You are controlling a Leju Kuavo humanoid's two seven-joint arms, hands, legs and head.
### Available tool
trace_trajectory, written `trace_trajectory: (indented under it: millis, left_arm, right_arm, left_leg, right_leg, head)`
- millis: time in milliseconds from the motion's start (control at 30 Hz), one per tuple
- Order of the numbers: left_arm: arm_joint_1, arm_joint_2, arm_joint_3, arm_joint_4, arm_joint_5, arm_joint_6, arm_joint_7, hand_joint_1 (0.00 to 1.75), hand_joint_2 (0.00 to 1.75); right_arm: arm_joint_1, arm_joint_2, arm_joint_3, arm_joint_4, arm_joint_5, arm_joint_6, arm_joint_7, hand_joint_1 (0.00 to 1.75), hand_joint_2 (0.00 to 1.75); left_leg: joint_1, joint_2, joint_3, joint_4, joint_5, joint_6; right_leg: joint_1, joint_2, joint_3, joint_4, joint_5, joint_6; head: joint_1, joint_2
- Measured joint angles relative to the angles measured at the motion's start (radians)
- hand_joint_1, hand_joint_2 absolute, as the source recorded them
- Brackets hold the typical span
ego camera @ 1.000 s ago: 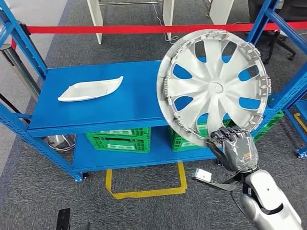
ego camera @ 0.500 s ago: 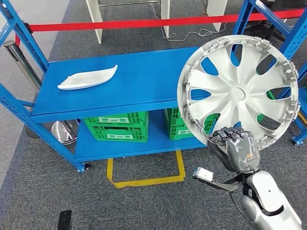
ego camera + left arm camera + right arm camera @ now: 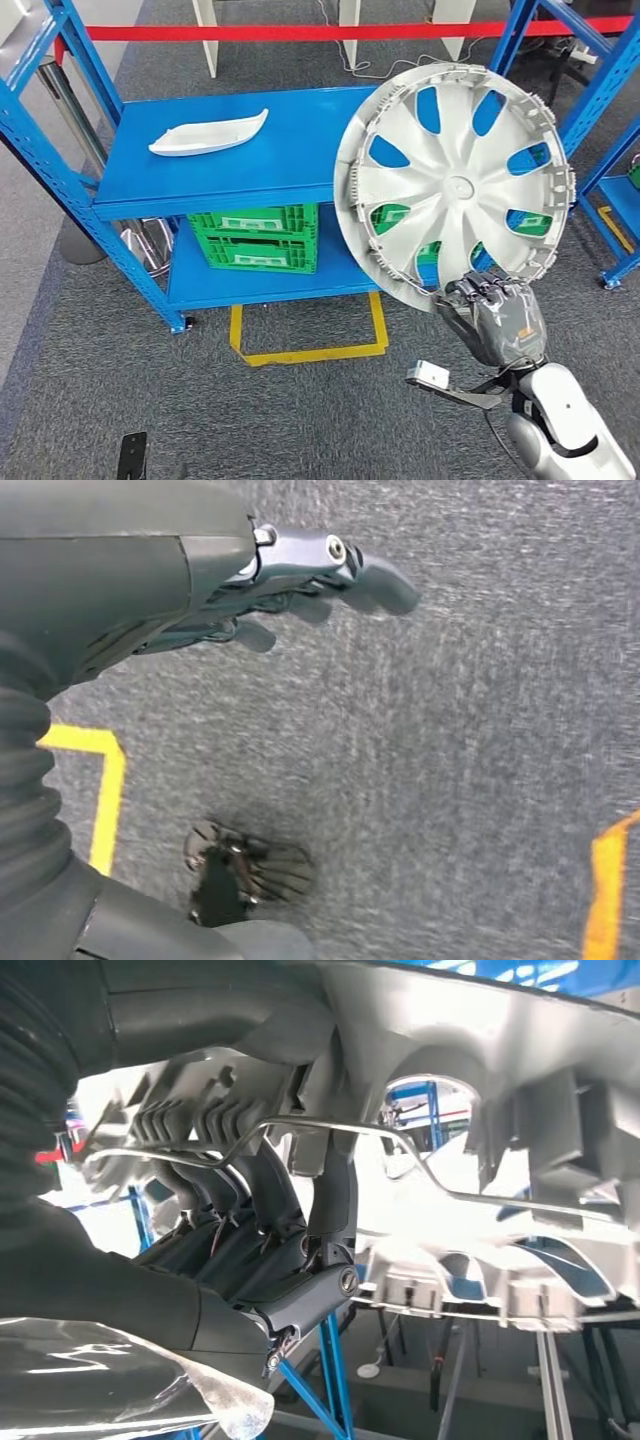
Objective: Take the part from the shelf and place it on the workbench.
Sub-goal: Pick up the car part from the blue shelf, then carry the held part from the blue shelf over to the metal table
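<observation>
Upper left of head view: long white curved plastic trim piece (image 3: 209, 133) lying on blue metal shelf (image 3: 302, 160). Centre-right: round silver plastic wheel cover (image 3: 455, 185), upright, lower rim gripped by right hand (image 3: 494, 315). Left hand (image 3: 302, 575) over grey carpet, fingers loosely extended, holding nothing.

right hand (image 3: 494, 318) raised, fingers (image 3: 260, 1185) curled tight in a grip, left hand (image 3: 302, 575) hanging, fingers apart
</observation>
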State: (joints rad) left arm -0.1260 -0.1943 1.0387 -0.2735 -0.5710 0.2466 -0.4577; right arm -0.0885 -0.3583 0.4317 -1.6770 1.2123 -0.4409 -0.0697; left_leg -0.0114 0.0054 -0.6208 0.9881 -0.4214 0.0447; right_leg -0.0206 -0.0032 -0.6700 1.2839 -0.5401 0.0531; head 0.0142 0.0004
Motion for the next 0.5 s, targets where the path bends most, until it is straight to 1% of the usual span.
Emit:
trace_trajectory:
  millis: [33,67,100,133,167,200,233,267,300,333,367,400,433,467,500]
  left_arm:
    - [-0.001,0.0,-0.001,0.0,0.0,0.001,0.0,0.0,1.75]
    - [-0.001,0.0,-0.001,0.0,0.0,0.001,0.0,0.0,1.75]
    - [-0.001,0.0,-0.002,0.0,-0.001,0.002,0.0,0.0,1.75]
    - [-0.003,0.001,-0.004,0.0,-0.002,0.003,0.0,0.0,1.75]
    - [-0.004,0.001,-0.005,0.0,-0.002,0.004,0.0,0.0,1.75]
    - [-0.004,0.002,-0.006,0.0,-0.003,0.004,0.0,0.0,1.75]
    - [-0.004,0.003,-0.007,0.0,-0.004,0.005,0.0,0.0,1.75]
    - [-0.003,0.005,-0.007,0.0,-0.004,0.006,0.0,0.0,1.75]
    - [-0.001,0.006,-0.007,0.0,-0.004,0.006,0.0,0.0,1.75]
    - [-0.001,0.007,-0.008,0.001,-0.004,0.007,0.0,0.0,1.75]
    - [0.0,0.007,-0.008,0.001,-0.004,0.007,0.0,0.0,1.75]
    - [0.0,0.007,-0.008,0.001,-0.004,0.007,0.0,0.0,1.75]
    - [0.001,0.007,-0.008,0.002,-0.005,0.007,0.0,0.0,1.75]
    - [0.001,0.007,-0.009,0.002,-0.005,0.007,0.0,0.0,1.75]
    - [0.002,0.007,-0.009,0.002,-0.005,0.007,0.0,0.0,1.75]
  right_arm:
    - [0.0,-0.002,0.0,0.0,-0.006,0.002,-0.004,1.75,1.75]
    - [0.0,-0.005,0.0,0.0,-0.014,0.004,-0.009,1.75,1.75]
    - [-0.001,-0.008,-0.001,-0.001,-0.021,0.006,-0.014,1.75,1.75]
    - [-0.002,-0.011,-0.001,-0.002,-0.027,0.009,-0.017,1.75,1.75]
    - [-0.001,-0.015,-0.001,-0.003,-0.032,0.011,-0.02,1.75,1.75]
    - [0.0,-0.018,-0.001,-0.003,-0.035,0.013,-0.021,1.75,1.75]
    - [0.001,-0.02,-0.001,-0.003,-0.037,0.013,-0.022,1.75,1.75]
    - [0.002,-0.022,-0.001,-0.003,-0.039,0.014,-0.023,1.75,1.75]
    - [0.002,-0.023,-0.001,-0.003,-0.038,0.014,-0.023,1.75,1.75]
    - [0.002,-0.024,-0.001,-0.003,-0.038,0.015,-0.024,1.75,1.75]
    - [0.002,-0.024,-0.001,-0.003,-0.037,0.015,-0.024,1.75,1.75]
    - [0.003,-0.025,0.0,-0.003,-0.037,0.015,-0.024,1.75,1.75]
    - [0.003,-0.025,0.0,-0.003,-0.036,0.015,-0.024,1.75,1.75]
    - [0.003,-0.025,0.0,-0.003,-0.035,0.015,-0.024,1.75,1.75]
    - [0.003,-0.026,0.0,-0.003,-0.035,0.015,-0.024,1.75,1.75]
  left_leg:
    - [0.0,0.0,-0.013,0.003,0.009,-0.003]
    - [-0.001,-0.002,-0.025,0.008,0.017,-0.008]
    - [-0.002,-0.005,-0.034,0.013,0.024,-0.013]
    - [-0.003,-0.008,-0.04,0.019,0.031,-0.019]
    - [-0.004,-0.012,-0.044,0.021,0.038,-0.024]
    - [-0.003,-0.016,-0.047,0.023,0.046,-0.029]
    - [-0.002,-0.019,-0.051,0.025,0.048,-0.034]
    - [0.0,-0.02,-0.056,0.035,0.037,-0.04]
    - [0.002,-0.02,-0.066,0.062,0.011,-0.047]
    - [0.004,-0.019,-0.081,0.109,-0.028,-0.054]
    - [0.007,-0.017,-0.099,0.172,-0.07,-0.06]
    - [0.01,-0.016,-0.116,0.236,-0.101,-0.065]
    - [0.011,-0.014,-0.124,0.282,-0.115,-0.067]
    - [0.011,-0.013,-0.119,0.295,-0.11,-0.066]
    - [0.01,-0.01,-0.098,0.269,-0.089,-0.062]
  right_leg:
    - [0.0,-0.001,0.04,-0.045,0.029,-0.001]
    - [0.0,0.002,0.095,-0.112,0.034,-0.001]
    - [0.0,0.007,0.152,-0.19,0.016,-0.003]
    - [0.001,0.012,0.193,-0.252,-0.009,-0.007]
    - [0.003,0.016,0.215,-0.29,-0.03,-0.011]
    - [0.004,0.014,0.219,-0.309,-0.038,-0.019]
    - [0.003,0.007,0.213,-0.308,-0.035,-0.027]
    - [0.002,0.001,0.211,-0.308,-0.029,-0.035]
    - [0.0,-0.006,0.21,-0.309,-0.023,-0.043]
    - [0.0,-0.012,0.208,-0.309,-0.018,-0.047]
    - [0.001,-0.018,0.204,-0.307,-0.013,-0.05]
    - [0.002,-0.025,0.199,-0.305,-0.01,-0.051]
    - [0.004,-0.032,0.195,-0.302,-0.008,-0.051]
    - [0.005,-0.04,0.191,-0.3,-0.008,-0.051]
    - [0.007,-0.048,0.19,-0.297,-0.008,-0.05]
  head:
    - [0.0,0.0]
    - [0.0,0.0]
    - [0.0,0.0]
    - [-0.001,0.0]
    - [-0.001,0.0]
    - [-0.001,0.0]
    - [-0.001,0.0]
    - [-0.003,0.0]
    - [-0.005,0.0]
    - [-0.008,0.0]
    - [-0.011,0.0]
    - [-0.011,0.0]
    - [-0.011,0.0]
    - [-0.012,0.0]
    - [-0.012,0.0]
